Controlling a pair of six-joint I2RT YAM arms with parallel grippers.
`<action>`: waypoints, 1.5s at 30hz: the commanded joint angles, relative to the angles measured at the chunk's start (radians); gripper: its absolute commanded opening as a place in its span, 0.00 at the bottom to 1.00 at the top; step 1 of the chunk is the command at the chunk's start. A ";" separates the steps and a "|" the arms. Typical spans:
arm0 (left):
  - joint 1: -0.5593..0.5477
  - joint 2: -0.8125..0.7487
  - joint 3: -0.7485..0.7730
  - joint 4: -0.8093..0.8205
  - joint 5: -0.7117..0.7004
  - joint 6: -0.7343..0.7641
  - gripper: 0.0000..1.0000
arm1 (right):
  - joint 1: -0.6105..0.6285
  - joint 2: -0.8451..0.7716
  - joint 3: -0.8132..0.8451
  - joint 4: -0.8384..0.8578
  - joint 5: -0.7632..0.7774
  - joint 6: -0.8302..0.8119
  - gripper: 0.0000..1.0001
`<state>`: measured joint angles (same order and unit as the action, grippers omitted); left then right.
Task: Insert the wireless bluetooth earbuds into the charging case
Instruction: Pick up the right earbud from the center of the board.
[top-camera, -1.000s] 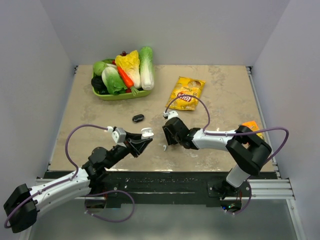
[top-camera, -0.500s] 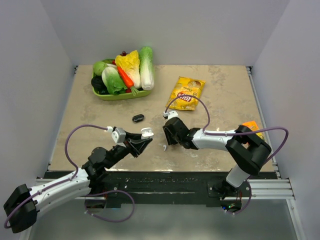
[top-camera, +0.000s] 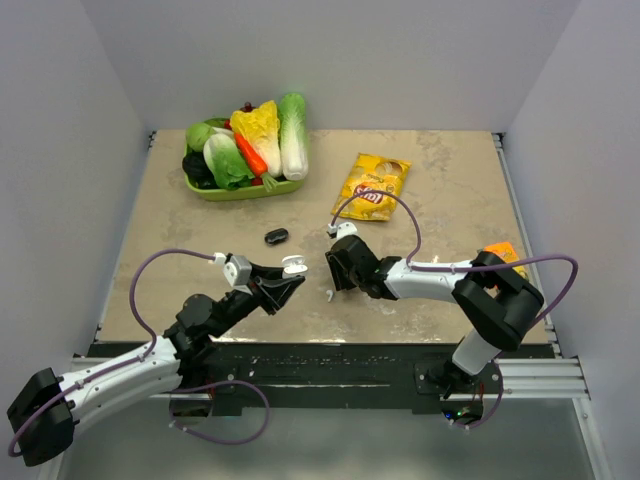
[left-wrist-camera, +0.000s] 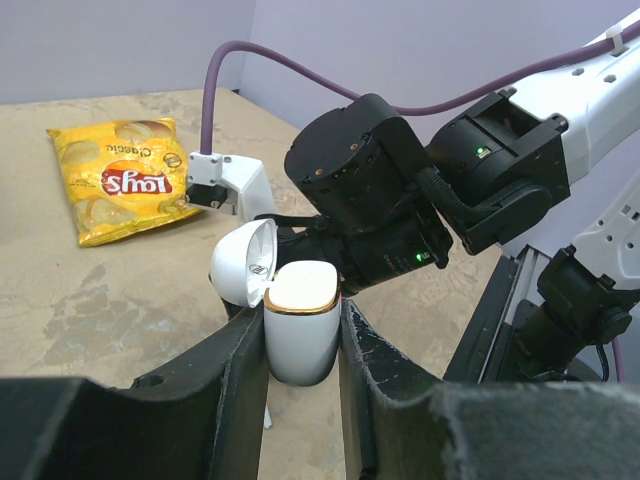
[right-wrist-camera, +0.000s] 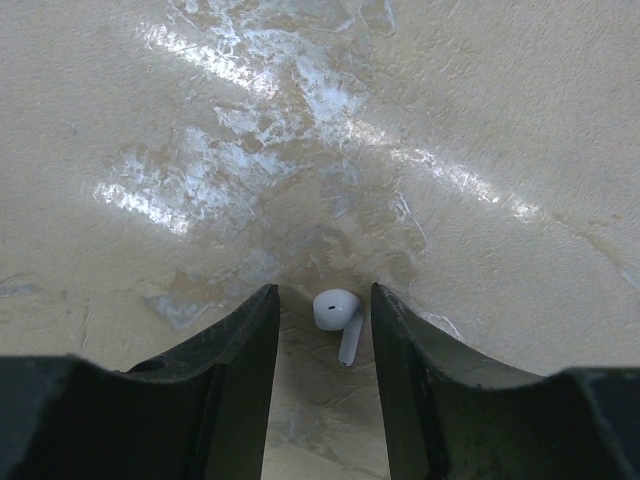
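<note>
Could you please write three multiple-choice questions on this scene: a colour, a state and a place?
1. The chip bag is mainly: A blue, B yellow, C green.
2. The lid of the charging case in the left gripper is: A open, B shut, C missing.
3. The white earbud lies: A on the chip bag, B inside the case, C on the table between the fingers of the right gripper.
Answers: B, its wrapper is yellow; A, the lid stands flipped back; C, the fingers flank it.
</note>
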<state>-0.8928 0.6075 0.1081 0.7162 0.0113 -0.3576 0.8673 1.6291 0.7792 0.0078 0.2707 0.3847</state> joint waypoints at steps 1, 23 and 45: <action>-0.006 -0.003 0.013 0.037 -0.010 -0.017 0.00 | -0.007 -0.038 -0.017 -0.005 0.013 0.019 0.45; -0.008 0.000 0.010 0.043 -0.008 -0.021 0.00 | -0.005 -0.011 -0.015 -0.017 -0.004 0.022 0.43; -0.008 -0.006 0.008 0.039 -0.008 -0.021 0.00 | -0.005 -0.006 -0.020 -0.014 -0.019 0.026 0.36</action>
<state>-0.8936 0.6090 0.1081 0.7166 0.0109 -0.3668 0.8635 1.6146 0.7609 0.0116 0.2699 0.3931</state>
